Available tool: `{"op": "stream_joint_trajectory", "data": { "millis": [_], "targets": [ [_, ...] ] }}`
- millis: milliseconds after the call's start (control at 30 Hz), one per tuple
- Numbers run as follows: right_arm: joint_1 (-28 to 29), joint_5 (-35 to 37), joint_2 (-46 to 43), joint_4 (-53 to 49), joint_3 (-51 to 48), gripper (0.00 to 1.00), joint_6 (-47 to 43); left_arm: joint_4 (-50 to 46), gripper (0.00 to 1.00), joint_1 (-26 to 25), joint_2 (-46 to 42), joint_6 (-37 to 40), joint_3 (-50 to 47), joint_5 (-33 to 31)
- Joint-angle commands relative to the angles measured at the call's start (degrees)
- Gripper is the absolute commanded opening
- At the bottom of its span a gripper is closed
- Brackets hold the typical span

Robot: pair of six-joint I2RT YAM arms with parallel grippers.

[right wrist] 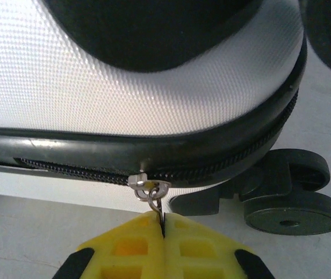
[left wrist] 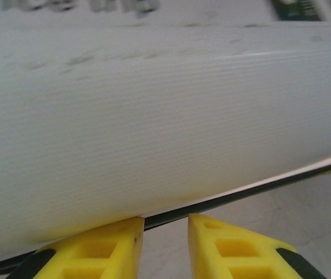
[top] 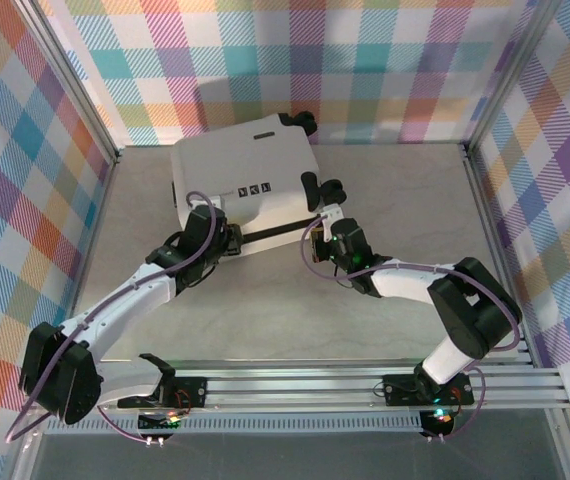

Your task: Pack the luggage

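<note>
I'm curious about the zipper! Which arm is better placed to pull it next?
Right: the right claw is pinched shut on the zipper pull of the luggage. The left claw sits open at its plain side.

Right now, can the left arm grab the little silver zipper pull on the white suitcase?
Probably not: the right gripper pinches the small silver metal zipper pull on the white hard-shell suitcase, blocking it.
</note>
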Motion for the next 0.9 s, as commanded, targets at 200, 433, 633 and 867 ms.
{"op": "stream_joint_trajectory", "data": {
  "millis": [200, 433, 633, 867],
  "targets": [
    [-3.96, -2.56, -2.05, -0.73, -1.73, 0.00, -2.55, -1.38, 0.27, 10.50, 6.34, 2.89, 5.43, -7.59],
    [4.51, 0.78, -1.05, 1.11, -2.59, 0.00, -2.70, -2.07, 0.30, 6.56, 0.95, 2.72, 10.42, -1.31],
    [6.55, 4.06, -2.51, 3.08, -5.20, 0.00, -0.81, -6.41, 0.37, -1.49, 4.52, 4.85, 21.42, 3.01],
    [6.43, 3.37, -3.86, 2.62, -6.02, 0.00, -1.78, -8.98, 0.39, -6.38, 20.58, 8.60, 39.62, 11.74]
  ]
}}
